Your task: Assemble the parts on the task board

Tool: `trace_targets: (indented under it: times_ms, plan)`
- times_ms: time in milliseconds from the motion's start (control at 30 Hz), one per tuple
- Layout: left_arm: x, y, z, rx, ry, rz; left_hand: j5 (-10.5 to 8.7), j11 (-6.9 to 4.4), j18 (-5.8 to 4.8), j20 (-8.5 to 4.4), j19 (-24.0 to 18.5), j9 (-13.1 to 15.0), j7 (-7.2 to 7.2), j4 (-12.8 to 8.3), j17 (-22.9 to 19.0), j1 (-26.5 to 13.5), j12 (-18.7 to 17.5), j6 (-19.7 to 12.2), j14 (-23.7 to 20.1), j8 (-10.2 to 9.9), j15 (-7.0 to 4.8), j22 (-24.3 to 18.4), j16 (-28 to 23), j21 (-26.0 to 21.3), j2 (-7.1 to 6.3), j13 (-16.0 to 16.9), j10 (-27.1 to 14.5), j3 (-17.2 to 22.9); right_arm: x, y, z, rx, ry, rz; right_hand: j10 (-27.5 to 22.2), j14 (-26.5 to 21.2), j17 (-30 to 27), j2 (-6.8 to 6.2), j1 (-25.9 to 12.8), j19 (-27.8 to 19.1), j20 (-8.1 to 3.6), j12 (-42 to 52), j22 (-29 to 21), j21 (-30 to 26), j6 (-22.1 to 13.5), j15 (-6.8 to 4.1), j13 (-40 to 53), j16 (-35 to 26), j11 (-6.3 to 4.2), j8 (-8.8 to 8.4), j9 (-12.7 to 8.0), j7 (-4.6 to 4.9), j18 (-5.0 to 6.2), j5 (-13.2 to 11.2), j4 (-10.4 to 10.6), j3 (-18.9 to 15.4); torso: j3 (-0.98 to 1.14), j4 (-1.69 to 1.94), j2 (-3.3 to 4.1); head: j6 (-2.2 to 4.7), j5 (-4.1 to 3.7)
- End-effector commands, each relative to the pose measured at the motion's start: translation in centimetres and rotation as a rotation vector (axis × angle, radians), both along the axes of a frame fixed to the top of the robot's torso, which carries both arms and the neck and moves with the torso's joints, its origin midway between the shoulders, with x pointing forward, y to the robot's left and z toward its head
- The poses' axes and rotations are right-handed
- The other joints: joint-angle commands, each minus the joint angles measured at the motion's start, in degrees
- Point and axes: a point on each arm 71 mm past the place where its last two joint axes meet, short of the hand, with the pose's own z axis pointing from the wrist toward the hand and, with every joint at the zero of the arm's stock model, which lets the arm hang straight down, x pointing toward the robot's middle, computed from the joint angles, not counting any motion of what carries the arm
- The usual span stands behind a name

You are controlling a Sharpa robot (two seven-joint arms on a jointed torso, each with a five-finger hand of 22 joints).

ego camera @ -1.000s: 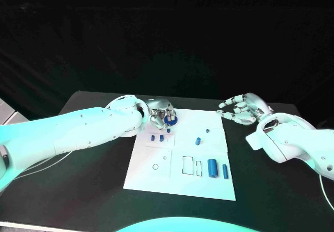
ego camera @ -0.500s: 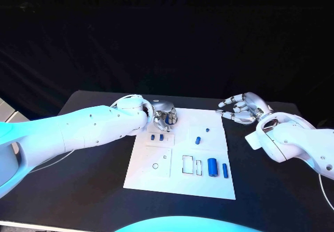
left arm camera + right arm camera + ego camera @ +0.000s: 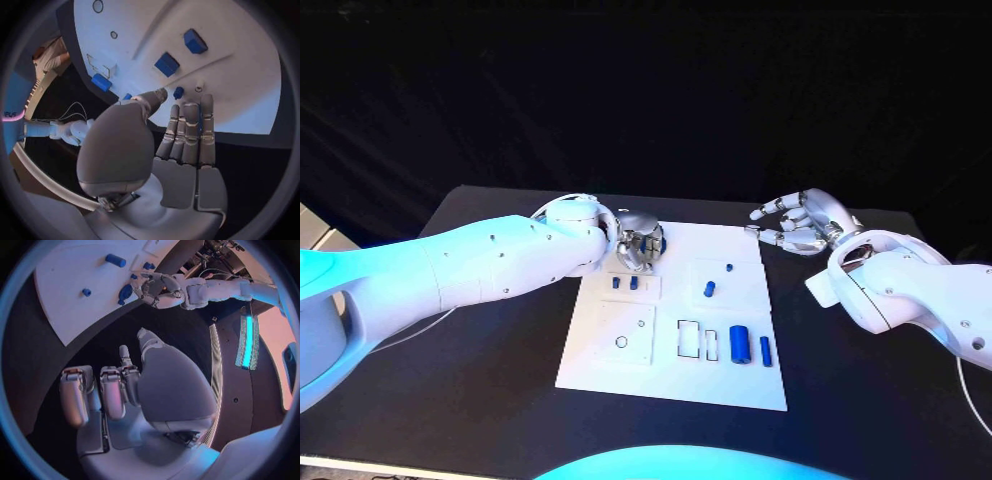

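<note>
Lying on the white rectangular task board (image 3: 678, 375) are six visible small blue parts (image 3: 738, 345). Silver left hand (image 3: 640, 243) hovers over the board's far edge, fingers together, grip unclear. Silver right hand (image 3: 798, 222) beside the board, fingers spread, empty.

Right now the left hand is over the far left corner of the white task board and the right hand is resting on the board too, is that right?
Not quite. The left hand is over the far left corner of the task board, but the right hand is off the board, above the black table beyond its far right corner. The head view shows this.
</note>
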Motion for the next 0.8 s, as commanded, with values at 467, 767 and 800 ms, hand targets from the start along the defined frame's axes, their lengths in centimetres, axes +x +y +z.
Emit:
trace_targets:
  times_ms: [467, 767, 800]
  plan:
    - [0.0, -0.1, -1.0, 0.014, 0.015, 0.004, -0.03, -0.58, 0.79, -0.26, -0.2, -1.2, -0.02, -1.4, 1.2, 2.9, 0.3, 2.6, 1.0, -0.3, -0.50, 2.1, 3.3, 2.3, 2.33, -0.7, 2.4, 2.4, -0.1, 0.3, 0.1, -0.004, -0.013, 0.019, 1.0, 5.6, 13.6, -0.40, 0.0, 4.8, -0.52, -0.3, 13.7, -0.1, -0.4, -0.27, 10.1, -0.2, -0.40, 0.39, -0.1, -0.03, 0.24, 0.4, 0.0, 0.4, 0.03, -0.02, -0.03, -0.14, -0.12]
    - [-0.3, -0.2, -1.8, 0.019, 0.035, 0.001, -0.09, -0.76, 0.77, -0.40, -0.4, -1.5, -0.09, -1.8, 2.4, 2.9, 0.1, 3.2, 1.9, -0.4, -0.64, 2.8, 4.7, 3.1, 2.27, -0.9, 3.2, 2.6, -0.1, 0.3, 0.1, -0.004, -0.013, 0.020, 1.1, 5.6, 13.6, -0.36, 0.0, 4.8, -0.53, -0.2, 13.7, -0.1, -0.4, -0.28, 10.1, -0.2, -0.41, 0.44, -0.1, -0.04, 0.23, 0.4, 0.0, 0.5, 0.03, -0.03, -0.01, -0.17, -0.13]
    - [-0.3, -0.2, -1.9, 0.019, 0.036, 0.002, -0.09, -0.76, 0.77, -0.40, -0.4, -1.5, -0.09, -1.8, 2.4, 2.9, 0.1, 3.2, 1.9, -0.4, -0.64, 2.8, 4.7, 3.1, 2.27, -0.9, 3.2, 2.6, -0.1, 0.3, 0.1, -0.004, -0.013, 0.020, 1.1, 5.6, 13.6, -0.36, 0.0, 4.8, -0.53, -0.2, 13.7, -0.1, -0.4, -0.28, 10.1, -0.2, -0.41, 0.44, -0.1, -0.04, 0.23, 0.4, 0.0, 0.5, 0.02, -0.02, -0.01, -0.17, -0.13]
